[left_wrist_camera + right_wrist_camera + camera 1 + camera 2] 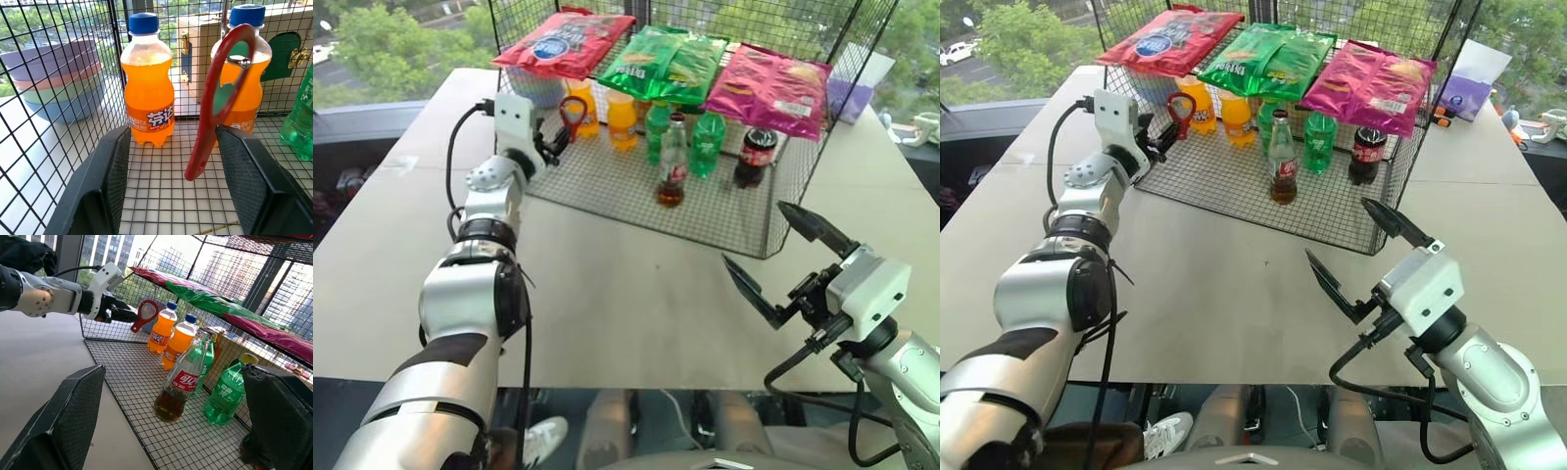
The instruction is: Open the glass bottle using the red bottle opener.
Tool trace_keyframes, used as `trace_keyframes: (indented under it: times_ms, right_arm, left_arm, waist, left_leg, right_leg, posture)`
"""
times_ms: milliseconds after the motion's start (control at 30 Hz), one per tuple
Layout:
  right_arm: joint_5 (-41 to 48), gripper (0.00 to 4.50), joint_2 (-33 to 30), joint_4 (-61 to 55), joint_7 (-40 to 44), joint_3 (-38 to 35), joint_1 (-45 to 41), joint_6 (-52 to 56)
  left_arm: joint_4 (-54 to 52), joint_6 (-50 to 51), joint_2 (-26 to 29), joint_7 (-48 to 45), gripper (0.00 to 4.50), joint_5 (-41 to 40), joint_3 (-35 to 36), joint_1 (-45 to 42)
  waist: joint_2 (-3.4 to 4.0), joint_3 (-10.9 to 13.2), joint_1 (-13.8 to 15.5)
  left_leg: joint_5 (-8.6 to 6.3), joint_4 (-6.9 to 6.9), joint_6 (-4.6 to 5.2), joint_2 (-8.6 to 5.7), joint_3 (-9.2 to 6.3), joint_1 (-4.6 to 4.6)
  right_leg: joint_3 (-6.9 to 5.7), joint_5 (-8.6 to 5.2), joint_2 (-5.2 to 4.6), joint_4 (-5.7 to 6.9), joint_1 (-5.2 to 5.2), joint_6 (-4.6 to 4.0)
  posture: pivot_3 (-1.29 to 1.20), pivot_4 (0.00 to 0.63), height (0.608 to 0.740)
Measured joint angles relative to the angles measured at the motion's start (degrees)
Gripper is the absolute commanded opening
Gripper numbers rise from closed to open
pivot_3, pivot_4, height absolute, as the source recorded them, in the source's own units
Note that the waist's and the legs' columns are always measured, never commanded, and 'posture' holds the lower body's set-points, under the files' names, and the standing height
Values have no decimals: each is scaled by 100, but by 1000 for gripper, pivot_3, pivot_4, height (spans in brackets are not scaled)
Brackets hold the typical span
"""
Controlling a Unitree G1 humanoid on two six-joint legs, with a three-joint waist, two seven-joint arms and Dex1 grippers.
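Left jaws are released: in the left wrist view the two pads stand apart with the red bottle opener hanging between them, not pinched. The opener hangs ring head up and handle down, slightly tilted, from a small metal hook that passes through its hole. Its handle tip lies just beside one pad; I cannot tell whether they touch. From the head camera I see the opener at the front left corner of the wire rack, with the left jaws reaching in level from the open side. The glass bottle stands upright on the rack's mesh floor, near the front edge and roughly mid-width, cap on, dark cola in its lower part. It is well apart from the opener. Behind the opener stand two orange soda bottles with blue caps. Two green bottles stand just behind and beside the glass bottle, and a squat dark cola bottle stands to their right. Three snack bags lie on the rack's top: red, green and pink. A stack of bowls sits outside the mesh on the left. Right jaws are spread wide and empty, hovering over the bare surface in front of the rack, pointed toward the glass bottle.
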Motion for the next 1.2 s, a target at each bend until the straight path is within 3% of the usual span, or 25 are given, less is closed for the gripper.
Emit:
trace_keyframes:
  times_ms: [33, 67, 100, 300, 833, 933, 1100, 1200]
  right_arm:
    - [-14, 4500, 0, 0, -4, 5, 5, -6]
    - [-36, 4500, 1, 0, -20, 14, 27, -37]
    - [-44, 4500, 1, 0, -30, 16, 38, -49]
    - [-105, 4500, -3, 0, -151, 39, 92, -134]
    - [-133, 4500, -25, 0, -270, 70, 105, -160]
    - [-119, 4500, -25, 0, -266, 75, 83, -145]
    - [-113, 4500, -21, 0, -239, 75, 72, -108]
    - [-113, 4500, -17, 0, -230, 75, 74, -105]
  left_arm:
    - [1, 0, -14, -4, 2852, 11, -4, -36]
    - [7, 0, -42, -34, 2442, 24, -8, -83]
    - [15, 0, -60, -50, 2442, 27, -10, -108]
    - [114, 0, -139, -153, 77, 68, -35, -226]
    - [122, -9, -100, -367, 77, 85, 6, -225]
    - [122, -9, -70, -502, 769, 77, 28, -215]
    - [121, -9, -18, -465, 3145, 33, 130, -165]
    - [121, -9, 9, -341, 3145, 22, 134, -114]
  waist:
    - [0, 0, 0]
    - [0, 0, 0]
    - [-1, 0, 0]
    - [-1, 0, -6]
    - [-1, -1, -4]
    - [-1, -1, -5]
    - [-1, -1, -6]
    - [-1, -1, -4]
  left_leg:
    - [0, 0, 0, 0, 1, 0]
    - [0, 0, 0, 0, 1, 0]
    - [0, 0, 0, 0, 1, 0]
    - [0, 1, 0, 0, 2, 2]
    - [0, 10, 0, 0, 0, 3]
    - [0, 11, 0, 0, 0, 3]
    - [0, 12, 0, 0, 0, 4]
    - [0, 14, 0, 0, 0, 4]
  right_leg:
    - [0, 0, 0, 0, 0, 0]
    - [0, 0, 0, 0, 0, 0]
    - [0, 0, 0, 0, 0, 0]
    - [1, 0, 0, 4, 0, 0]
    - [2, 0, 0, 16, 0, -1]
    - [2, 0, 0, 17, 0, -1]
    - [2, 0, 0, 20, -1, -1]
    - [3, 0, -1, 23, 0, -1]
  posture:
    - [0, 150, 728]
    - [0, 150, 728]
    - [0, 150, 728]
    - [0, 150, 728]
    - [0, 150, 728]
    - [0, 150, 728]
    - [0, 150, 728]
    - [0, 150, 728]
